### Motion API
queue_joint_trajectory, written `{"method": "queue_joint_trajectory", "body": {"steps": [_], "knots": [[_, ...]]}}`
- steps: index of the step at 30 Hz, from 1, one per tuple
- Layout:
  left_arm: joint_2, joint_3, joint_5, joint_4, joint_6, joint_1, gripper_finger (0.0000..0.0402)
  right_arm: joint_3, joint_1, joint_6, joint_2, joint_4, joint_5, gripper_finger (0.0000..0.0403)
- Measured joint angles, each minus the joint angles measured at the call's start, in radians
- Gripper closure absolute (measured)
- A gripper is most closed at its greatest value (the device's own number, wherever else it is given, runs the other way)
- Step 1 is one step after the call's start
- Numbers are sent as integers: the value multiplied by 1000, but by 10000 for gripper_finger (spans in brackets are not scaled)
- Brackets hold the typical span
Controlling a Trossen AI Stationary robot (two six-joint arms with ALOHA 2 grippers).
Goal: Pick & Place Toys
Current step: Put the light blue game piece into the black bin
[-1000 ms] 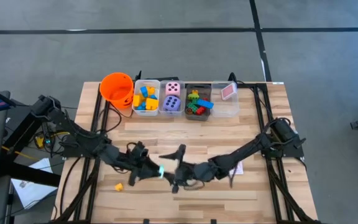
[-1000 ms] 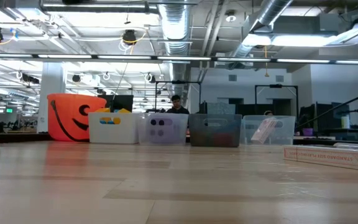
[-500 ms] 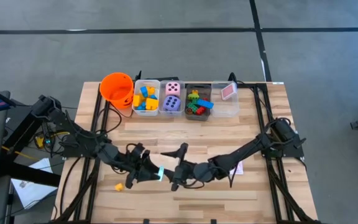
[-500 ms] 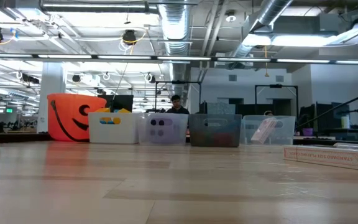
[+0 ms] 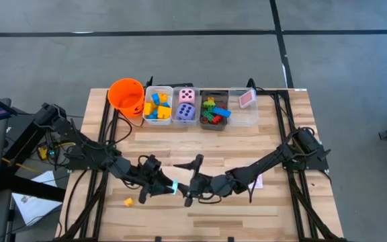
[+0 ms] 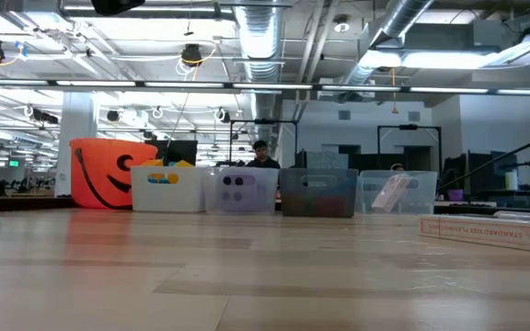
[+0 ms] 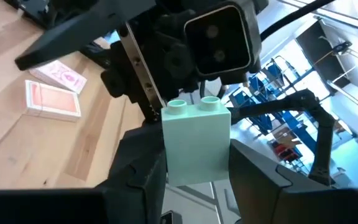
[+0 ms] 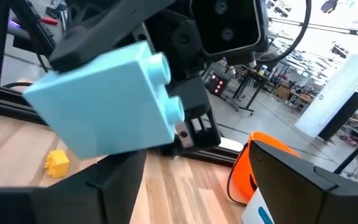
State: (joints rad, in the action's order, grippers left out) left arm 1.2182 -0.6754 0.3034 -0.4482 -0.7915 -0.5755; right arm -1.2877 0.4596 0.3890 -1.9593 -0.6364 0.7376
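A pale mint two-stud block hangs above the table's near middle, between my two grippers. My left gripper is shut on it. My right gripper faces it from the other side, open, with its fingers standing past the block's stud end. A small yellow block lies on the table near the front left. Pink-white cards lie by the right arm. Neither gripper shows in the low view. My left gripper pinches the block's lower half, on two opposite sides, between its two fingers. The fingers come level from the table's left. The block is clear of the table, its studs pointing toward the table's far edge. Whether my right gripper touches the block I cannot tell.
Along the far edge stand an orange bucket, a white bin of yellow and blue blocks, a clear bin with two dice, a grey bin of mixed blocks and a clear bin with a card.
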Motion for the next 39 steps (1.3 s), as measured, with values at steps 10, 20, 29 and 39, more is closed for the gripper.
{"method": "queue_joint_trajectory", "body": {"steps": [10,20,29,39], "knots": [[0,0,-15,-3,0,36,261,0,3,4,0,4,-2,121],[-1,0,-77,-7,-1,74,261,0,4,4,0,4,-6,121],[1,3,-76,9,0,106,261,-3,6,3,4,-7,-14,121],[0,2,-85,18,-17,108,261,-3,8,11,4,-1,-11,121]]}}
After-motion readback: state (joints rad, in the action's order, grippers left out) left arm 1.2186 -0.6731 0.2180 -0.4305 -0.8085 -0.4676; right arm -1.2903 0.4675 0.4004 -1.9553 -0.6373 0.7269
